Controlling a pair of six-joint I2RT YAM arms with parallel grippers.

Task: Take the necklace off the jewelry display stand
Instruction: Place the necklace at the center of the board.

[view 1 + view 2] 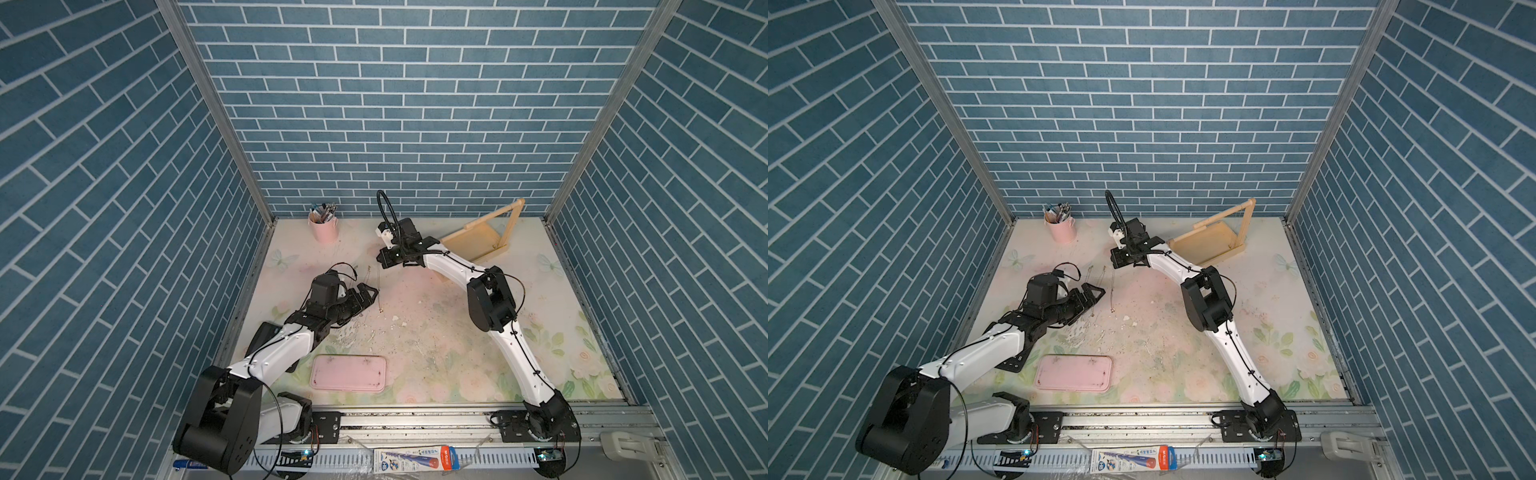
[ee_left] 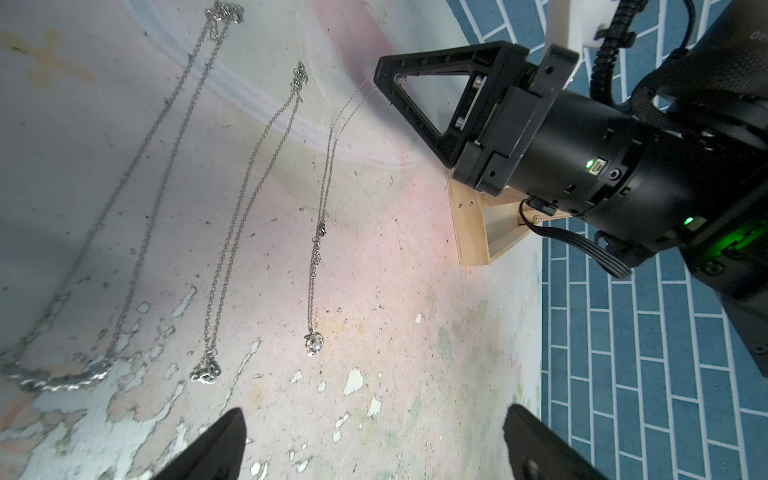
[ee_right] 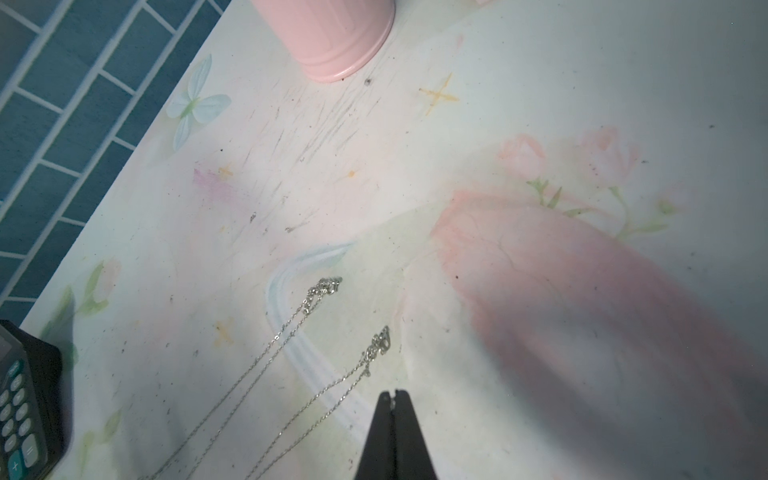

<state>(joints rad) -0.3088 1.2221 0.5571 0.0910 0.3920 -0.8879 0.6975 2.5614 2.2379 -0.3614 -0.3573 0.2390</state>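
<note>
The necklace (image 2: pixel 320 232) lies stretched out on the floral table, its pendant (image 2: pixel 314 345) towards my left gripper. Its thin chain runs up to the tip of my right gripper (image 2: pixel 379 75), which is shut on the chain's end; a small glint shows between its fingertips (image 3: pixel 394 394). My left gripper (image 2: pixel 376 411) stands wide open just short of the pendant, with nothing between its fingers. In both top views the two grippers (image 1: pixel 371 296) (image 1: pixel 380 262) sit left of centre. The pale wooden jewelry display stand (image 1: pixel 478 237) (image 1: pixel 1208 245) stands at the back right, behind the right arm.
Two more necklaces (image 2: pixel 249 208) (image 2: pixel 137 208) lie side by side next to the held one. A pink cup of pens (image 1: pixel 323 226) stands at the back left. A flat pink tray (image 1: pixel 348 372) lies near the front. A calculator (image 3: pixel 16 411) lies by the left wall.
</note>
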